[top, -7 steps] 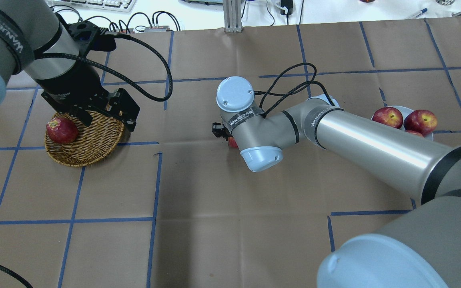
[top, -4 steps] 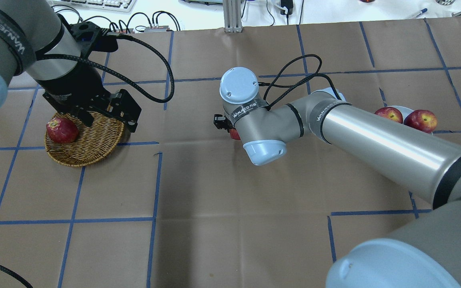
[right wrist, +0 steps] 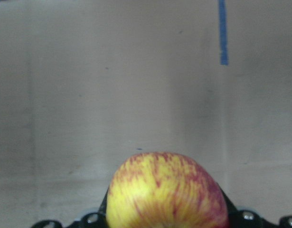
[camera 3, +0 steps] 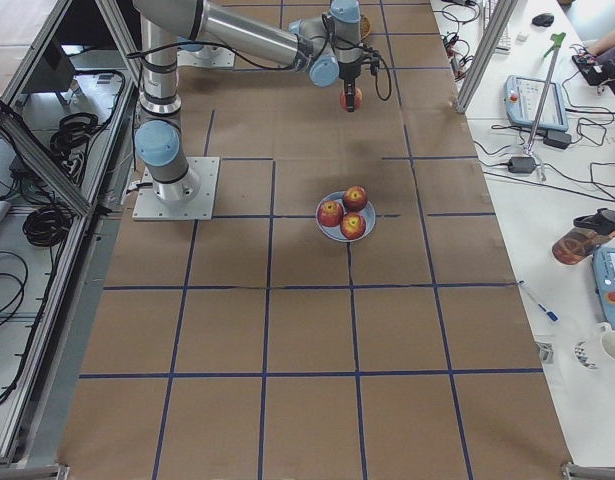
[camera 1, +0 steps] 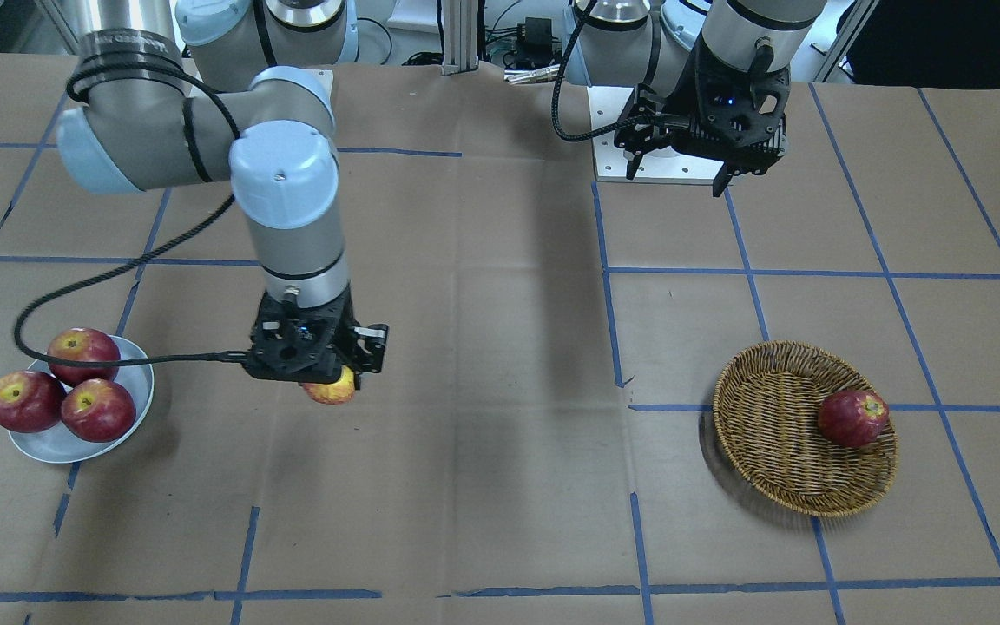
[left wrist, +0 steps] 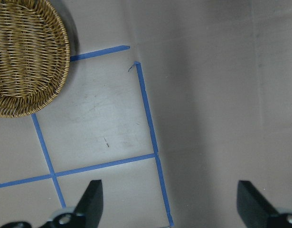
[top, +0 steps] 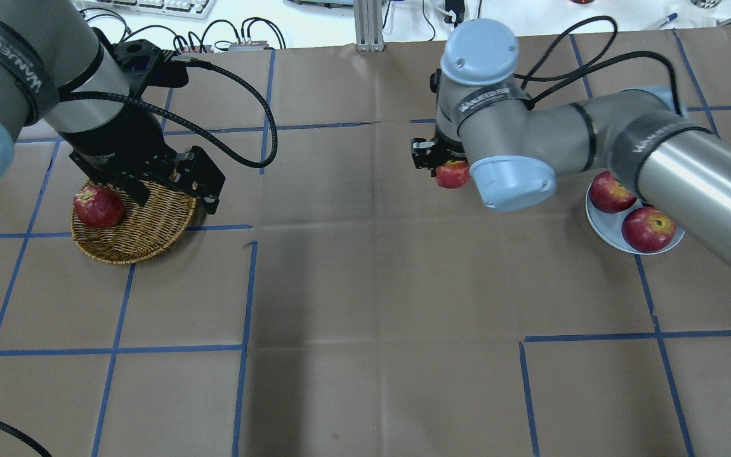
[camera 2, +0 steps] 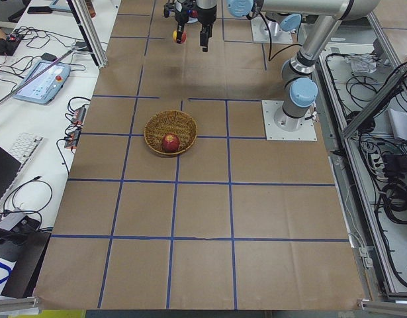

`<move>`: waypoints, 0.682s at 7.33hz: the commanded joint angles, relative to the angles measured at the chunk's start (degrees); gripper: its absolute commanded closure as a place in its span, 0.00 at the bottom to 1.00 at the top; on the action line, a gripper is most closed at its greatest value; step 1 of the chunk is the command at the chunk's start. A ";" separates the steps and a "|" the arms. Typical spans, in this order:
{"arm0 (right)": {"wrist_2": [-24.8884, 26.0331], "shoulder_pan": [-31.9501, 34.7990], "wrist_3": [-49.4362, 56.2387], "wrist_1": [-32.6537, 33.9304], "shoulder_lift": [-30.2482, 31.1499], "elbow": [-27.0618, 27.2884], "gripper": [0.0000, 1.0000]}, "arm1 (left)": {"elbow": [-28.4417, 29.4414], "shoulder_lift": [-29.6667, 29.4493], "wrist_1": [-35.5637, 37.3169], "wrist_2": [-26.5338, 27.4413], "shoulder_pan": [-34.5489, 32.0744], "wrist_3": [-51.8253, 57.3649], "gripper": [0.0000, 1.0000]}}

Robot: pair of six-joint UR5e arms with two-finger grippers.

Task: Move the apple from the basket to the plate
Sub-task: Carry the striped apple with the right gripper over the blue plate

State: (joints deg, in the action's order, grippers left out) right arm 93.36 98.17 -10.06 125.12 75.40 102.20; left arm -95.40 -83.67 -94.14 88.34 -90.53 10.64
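Holds the streaked apple [right wrist: 167,192] clamped in the right pincer [camera 1: 326,375] above the counter [camera 1: 500,486], between basket [camera 1: 719,408] and plate [top: 606,238], with the left pincer [camera 1: 676,176] spread empty, and risks a roll-off on release, since three dark apples [camera 1: 98,410] crowd the plate.

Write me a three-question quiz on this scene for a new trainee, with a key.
1. True or false: the right gripper has its jaws shut on the streaked apple, partway from the basket to the plate.
2. How many dark red apples lie on the plate? A) one B) three C) five
3. Which gripper has its jaws open and holds nothing?

Key
1. True.
2. B.
3. The left gripper.
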 commanded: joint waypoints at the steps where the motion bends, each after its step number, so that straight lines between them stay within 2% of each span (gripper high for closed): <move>1: 0.06 -12.07 16.15 -1.19 6.50 6.32 0.33 | -0.31 0.00 0.01 -0.10 0.00 0.00 0.01; 5: -0.46 -29.58 38.39 -1.28 6.70 7.49 0.33 | -0.40 0.00 0.01 -0.10 0.00 0.00 0.01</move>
State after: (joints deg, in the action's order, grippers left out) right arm 93.02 73.57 20.77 123.81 82.52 109.63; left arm -95.77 -83.67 -94.13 88.24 -90.53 10.63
